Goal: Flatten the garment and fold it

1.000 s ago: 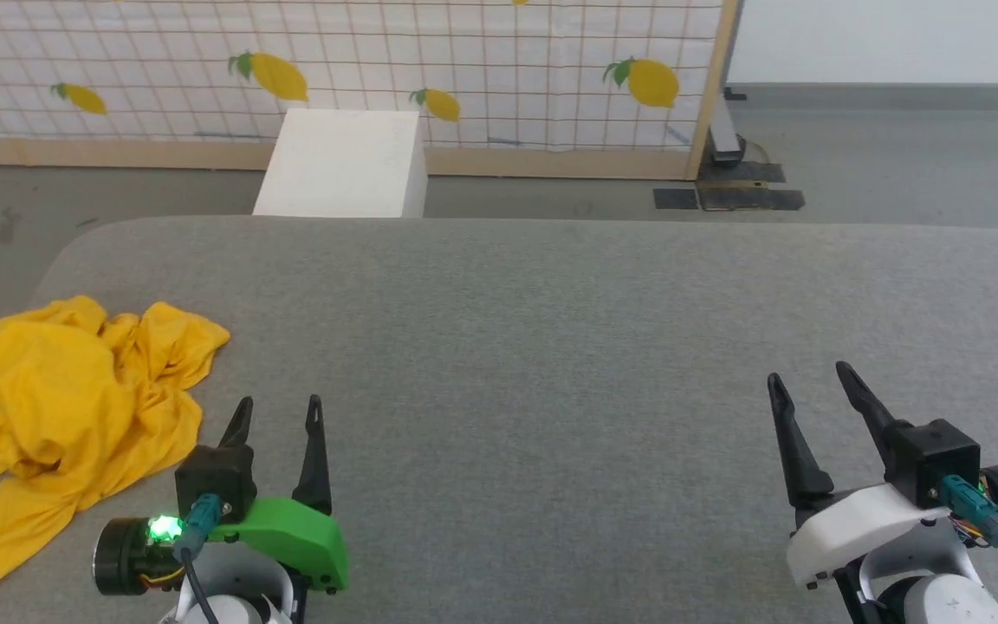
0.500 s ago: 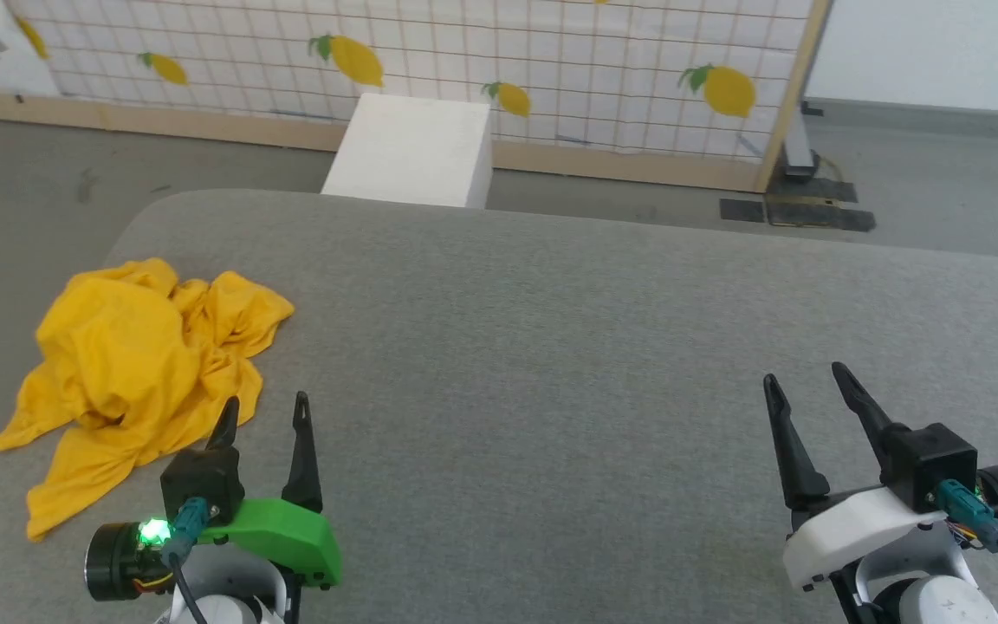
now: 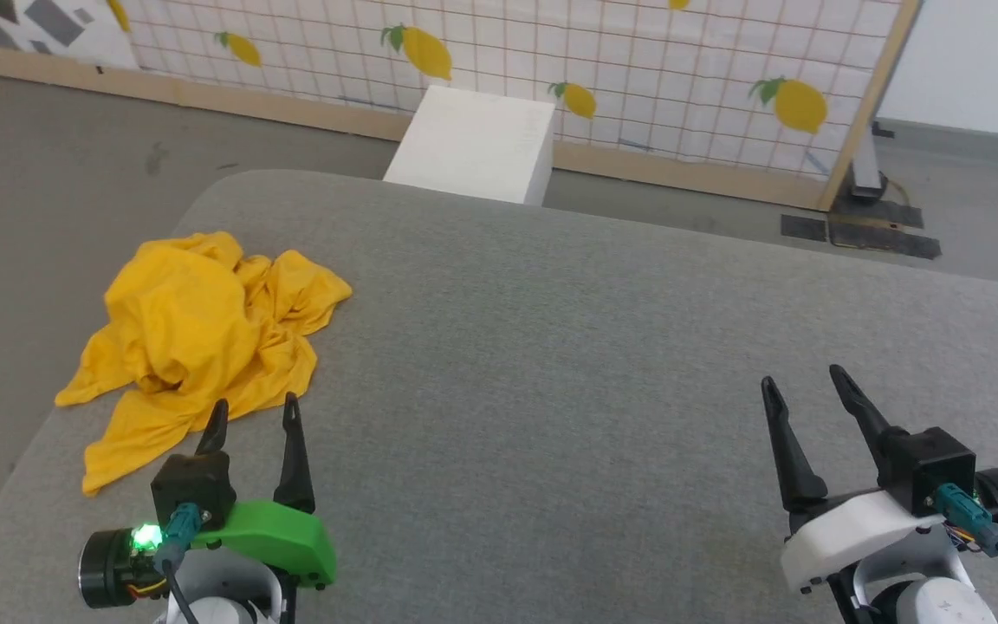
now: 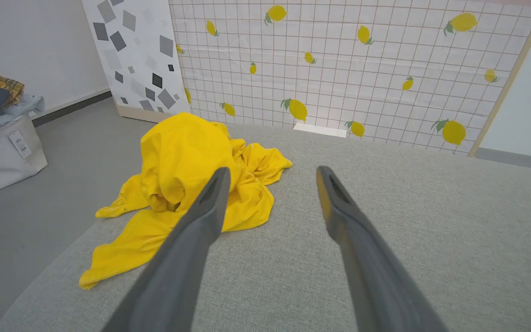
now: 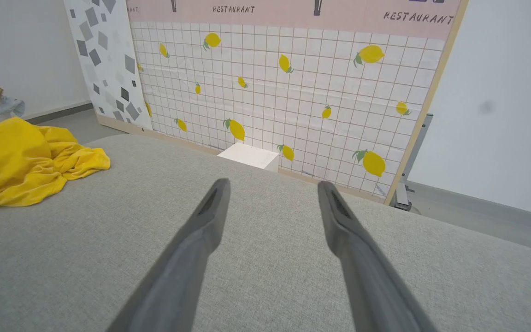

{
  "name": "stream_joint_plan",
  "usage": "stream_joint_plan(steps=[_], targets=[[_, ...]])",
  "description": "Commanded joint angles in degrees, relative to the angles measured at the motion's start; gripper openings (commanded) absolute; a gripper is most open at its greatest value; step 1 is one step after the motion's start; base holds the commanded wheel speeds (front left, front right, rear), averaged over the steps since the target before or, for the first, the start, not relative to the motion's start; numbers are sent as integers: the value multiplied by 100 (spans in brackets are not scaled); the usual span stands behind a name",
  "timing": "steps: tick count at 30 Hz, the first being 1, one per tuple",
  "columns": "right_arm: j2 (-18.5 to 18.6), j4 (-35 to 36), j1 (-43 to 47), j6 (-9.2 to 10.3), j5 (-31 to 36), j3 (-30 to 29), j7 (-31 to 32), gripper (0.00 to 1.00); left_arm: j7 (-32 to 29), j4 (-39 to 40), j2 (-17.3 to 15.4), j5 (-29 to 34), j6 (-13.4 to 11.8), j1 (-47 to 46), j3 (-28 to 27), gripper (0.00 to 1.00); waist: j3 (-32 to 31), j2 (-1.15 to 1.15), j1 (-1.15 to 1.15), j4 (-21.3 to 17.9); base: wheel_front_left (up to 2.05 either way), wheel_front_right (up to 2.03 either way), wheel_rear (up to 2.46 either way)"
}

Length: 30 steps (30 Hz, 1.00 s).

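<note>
Gray table [image 3: 551,347] is carrying the crumpled yellow shirt [image 3: 204,329] near its left edge, just ahead of the left gripper [image 3: 255,400]. That and the right gripper [image 3: 800,375] are hovering with fingers apart, holding nothing. Left wrist view is taking in a white bag [image 4: 2,152] of clothes on the floor; right wrist view, RESTAURANT lettering [image 5: 417,17] atop the lemon screen [image 5: 293,92].

A staged test room: lemon-print backdrop panel [image 3: 638,78], bare grey floor [image 3: 48,173].
</note>
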<state>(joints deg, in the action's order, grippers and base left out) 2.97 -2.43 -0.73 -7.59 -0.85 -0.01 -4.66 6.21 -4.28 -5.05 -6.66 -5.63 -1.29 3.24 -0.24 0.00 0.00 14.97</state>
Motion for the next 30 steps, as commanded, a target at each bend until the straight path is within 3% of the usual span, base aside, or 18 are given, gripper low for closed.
stream_joint_plan(steps=[1, 30], targets=[[-4, -20, -25, 4, -33, 15, -66, 100, 57, -31, -36, -101, -48, -79, 26, 100, -3, 0, 0, 95, 0, 0, 0], [-6, -93, -29, 6, -37, 123, -228, 100, 399, -160, -129, -520, -398, -64, 130, 100, 42, 0, 0, 1008, 0, 0, 0]])
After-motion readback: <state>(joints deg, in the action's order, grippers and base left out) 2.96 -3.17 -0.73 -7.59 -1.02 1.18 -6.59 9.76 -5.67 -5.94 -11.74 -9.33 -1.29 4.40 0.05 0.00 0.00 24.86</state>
